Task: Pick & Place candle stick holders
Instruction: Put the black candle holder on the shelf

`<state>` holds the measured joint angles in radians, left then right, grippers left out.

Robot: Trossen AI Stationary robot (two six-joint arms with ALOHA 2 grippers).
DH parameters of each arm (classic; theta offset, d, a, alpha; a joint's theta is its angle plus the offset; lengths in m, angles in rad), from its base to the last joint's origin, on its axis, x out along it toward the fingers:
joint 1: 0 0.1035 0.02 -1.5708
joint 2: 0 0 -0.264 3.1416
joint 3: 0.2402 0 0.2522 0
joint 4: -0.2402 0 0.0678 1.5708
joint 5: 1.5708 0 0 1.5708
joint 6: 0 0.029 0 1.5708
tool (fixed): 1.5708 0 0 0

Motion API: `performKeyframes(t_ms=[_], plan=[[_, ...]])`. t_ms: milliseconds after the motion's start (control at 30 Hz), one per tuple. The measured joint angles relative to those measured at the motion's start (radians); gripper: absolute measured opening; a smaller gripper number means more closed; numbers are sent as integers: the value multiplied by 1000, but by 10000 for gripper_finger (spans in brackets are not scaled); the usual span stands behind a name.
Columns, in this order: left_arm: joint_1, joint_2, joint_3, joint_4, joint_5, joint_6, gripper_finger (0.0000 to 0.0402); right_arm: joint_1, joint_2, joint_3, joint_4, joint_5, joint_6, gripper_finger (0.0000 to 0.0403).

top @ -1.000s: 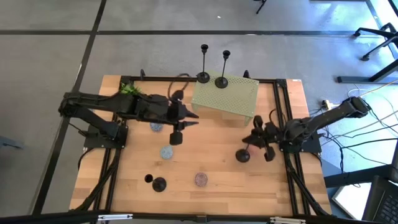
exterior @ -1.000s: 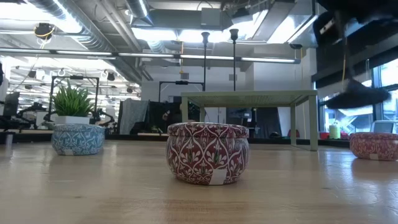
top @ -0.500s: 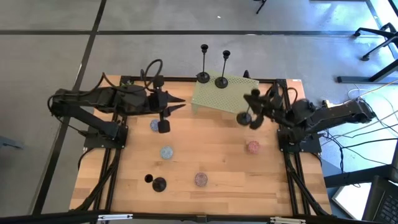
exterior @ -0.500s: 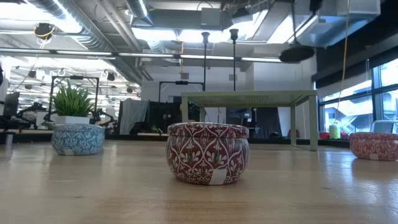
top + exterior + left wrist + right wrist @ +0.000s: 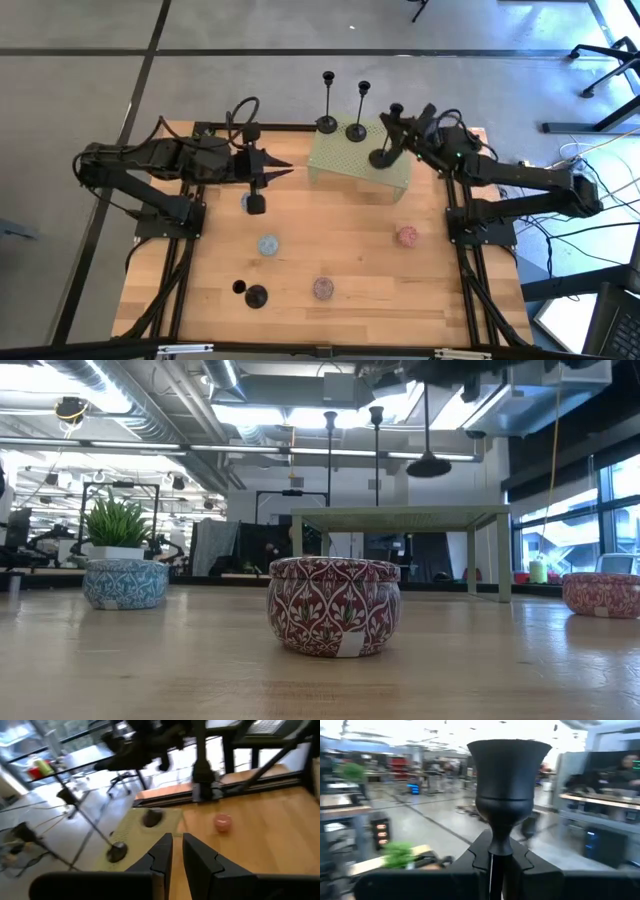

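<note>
Gripping candle stick holder (image 5: 381,157) stem, right gripper (image 5: 397,117) over stand, left gripper (image 5: 262,172) nearly closed, contents unclear

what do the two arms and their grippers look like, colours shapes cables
Both arms are dark, near-black jointed links on black bases at the table's side rails. The left arm carries a looping black cable near its wrist; the right arm shows a similar one. The left gripper has two flat, angular black fingers with stepped inner edges; the right gripper matches it.

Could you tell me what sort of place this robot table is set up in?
Probably an open-plan office or lab: exposed ceiling ducts overhead, desks with equipment in the background, and a rolling chair base on the grey floor beside the table.
</note>
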<state>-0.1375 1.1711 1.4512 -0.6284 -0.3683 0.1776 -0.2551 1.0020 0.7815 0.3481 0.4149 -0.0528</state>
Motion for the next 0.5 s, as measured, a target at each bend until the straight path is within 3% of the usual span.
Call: performKeyframes(t_ms=[167, 333, 500], plan=[[2, -66, -164, 94, 31, -6, 40, -115, 23, 0, 2, -4, 3, 24], [2, -122, -317, 266, -4, 10, 37, -221, 81, 0, 14, -107, 76, 24], [2, -151, -390, 350, -4, 37, 40, -288, 154, 0, 54, -122, 83, 24]])
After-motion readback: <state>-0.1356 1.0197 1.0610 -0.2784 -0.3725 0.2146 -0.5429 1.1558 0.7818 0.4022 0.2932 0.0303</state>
